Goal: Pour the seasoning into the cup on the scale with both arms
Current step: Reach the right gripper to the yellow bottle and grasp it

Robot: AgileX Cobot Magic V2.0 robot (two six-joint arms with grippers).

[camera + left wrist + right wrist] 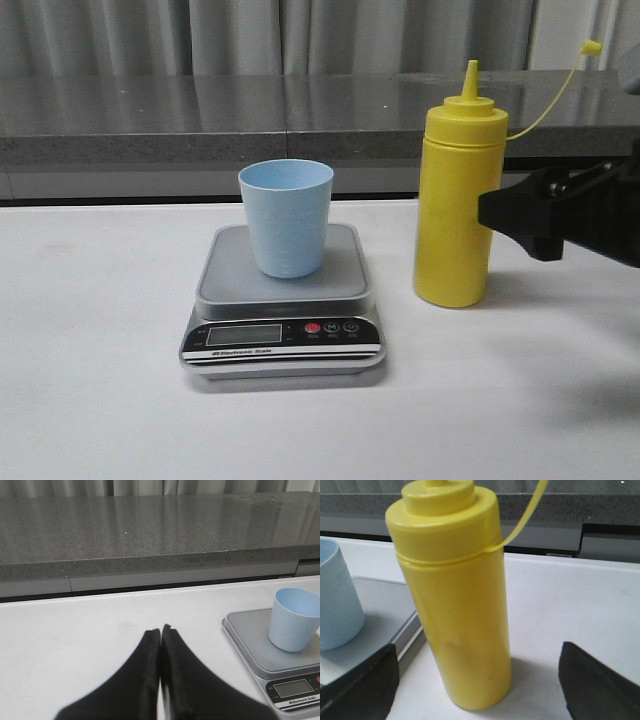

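**Bottle not yet gripped, pouring still ahead**

We start with the white table (pixel 100 400), which carries everything. On it sits the scale (pixel 283 300), its black front panel facing us; the LCD is too small for us to read. The cup (pixel 286 217) stands upright on the grey platform, so that part of the setup looks done, and we see nothing inside it from this angle.

Just to the right of the scale, apart from it, the seasoning (pixel 457 200) stands upright on the table. Its small cap (pixel 592 47) hangs off the nozzle on the thin tether, so the nozzle appears open.

Our right gripper (pixel 477 690) has its fingers spread wide, the tips only just reaching the bottle's edge at about mid-height, with a visible gap on both sides in the right wrist view. It holds nothing. Our left gripper (pixel 161 630) has its fingers pressed together, empty, above bare table well to the left of the scale.

We judge the task to be at its start: closing on the bottle, lifting, tilting over the cup and squeezing all remain.
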